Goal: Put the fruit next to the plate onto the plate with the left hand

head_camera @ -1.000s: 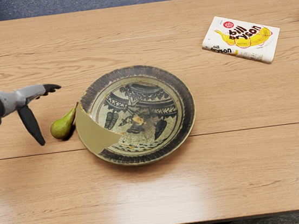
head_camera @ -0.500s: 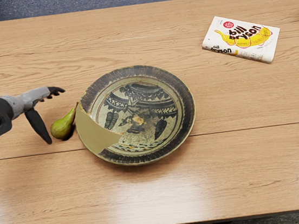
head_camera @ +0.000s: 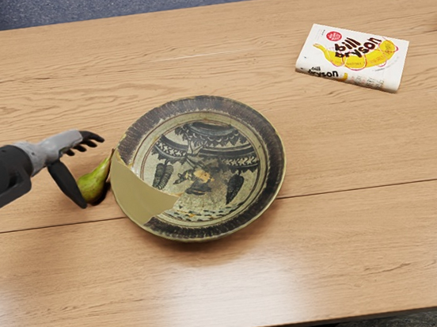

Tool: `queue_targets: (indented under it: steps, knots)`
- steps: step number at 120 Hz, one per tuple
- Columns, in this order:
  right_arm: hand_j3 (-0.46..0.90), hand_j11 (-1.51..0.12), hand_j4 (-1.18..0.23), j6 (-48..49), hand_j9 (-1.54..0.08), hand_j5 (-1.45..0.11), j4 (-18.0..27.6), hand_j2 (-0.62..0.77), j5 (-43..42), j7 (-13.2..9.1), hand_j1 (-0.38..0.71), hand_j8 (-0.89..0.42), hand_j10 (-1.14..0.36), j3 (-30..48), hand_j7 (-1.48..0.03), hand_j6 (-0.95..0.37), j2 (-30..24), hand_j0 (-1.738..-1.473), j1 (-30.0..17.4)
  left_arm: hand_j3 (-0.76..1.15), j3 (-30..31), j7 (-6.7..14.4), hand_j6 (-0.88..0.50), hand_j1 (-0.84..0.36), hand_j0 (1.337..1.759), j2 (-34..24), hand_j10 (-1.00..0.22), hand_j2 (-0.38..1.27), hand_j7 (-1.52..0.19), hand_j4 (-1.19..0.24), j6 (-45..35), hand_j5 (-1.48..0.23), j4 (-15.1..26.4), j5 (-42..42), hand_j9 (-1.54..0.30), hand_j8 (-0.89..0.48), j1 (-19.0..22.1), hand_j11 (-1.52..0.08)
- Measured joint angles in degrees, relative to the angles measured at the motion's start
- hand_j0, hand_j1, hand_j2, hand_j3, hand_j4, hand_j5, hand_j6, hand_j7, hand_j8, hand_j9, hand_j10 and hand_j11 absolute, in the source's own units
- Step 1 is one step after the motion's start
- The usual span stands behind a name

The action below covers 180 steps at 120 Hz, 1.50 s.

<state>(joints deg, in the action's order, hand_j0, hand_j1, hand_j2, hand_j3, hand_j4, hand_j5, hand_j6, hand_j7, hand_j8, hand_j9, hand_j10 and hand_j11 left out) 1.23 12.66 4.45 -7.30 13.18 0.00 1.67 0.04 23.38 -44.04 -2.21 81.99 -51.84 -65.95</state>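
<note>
Green pear (head_camera: 97,179); brown plate (head_camera: 277,156) with dark figured pattern; white-and-yellow book (head_camera: 351,58); light wood-grain table (head_camera: 233,281)

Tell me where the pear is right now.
In the head view, the pear lies on the table at the picture's left, right against the plate's left rim, with the open left hand just on its other side.

wooden table (head_camera: 233,281) — patterned plate (head_camera: 267,137), pear (head_camera: 95,181) beside it, book (head_camera: 352,57) far right
</note>
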Motion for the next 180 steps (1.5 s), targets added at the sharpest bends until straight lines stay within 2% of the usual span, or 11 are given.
queue_targets:
  steps: [53, 134, 180]
  knots:
    - [0.0, -0.03, -0.03, 0.0, -0.03, -0.03, -0.03, -0.01, -0.05, 0.0, -0.32, -0.03, -0.03, 0.0, -0.03, -0.03, 0.0, -1.658, 0.0, 0.0, 0.65, 0.19, -0.19, 0.13, 1.658, 0.88, -0.19, 0.04, -0.24, -0.19, -3.51, -0.24, -0.13, -1.93, -0.24, -0.19, 0.83, -0.24]
    - [0.0, -0.03, -0.03, 0.0, -0.03, -0.03, -0.01, -0.01, -0.05, 0.08, -0.32, -0.03, -0.03, 0.0, -0.03, -0.03, 0.0, -1.658, 0.0, 0.0, 0.65, 3.61, -0.26, 0.05, 1.658, 1.94, -0.26, 0.05, -0.33, -0.26, -2.64, -0.33, 0.85, -1.26, -0.33, -0.26, 0.47, -0.33]
    - [0.0, -0.03, -0.03, 0.0, -0.03, -0.03, -0.01, -0.01, -0.05, 0.03, -0.32, -0.03, -0.03, -0.01, -0.03, -0.03, 0.0, -1.658, 0.0, 0.0, 0.6, 4.39, -0.31, -0.01, 1.658, 1.94, -0.3, 0.06, -0.39, -0.3, -2.55, -0.39, 1.06, -1.22, -0.39, -0.31, 0.47, -0.39]
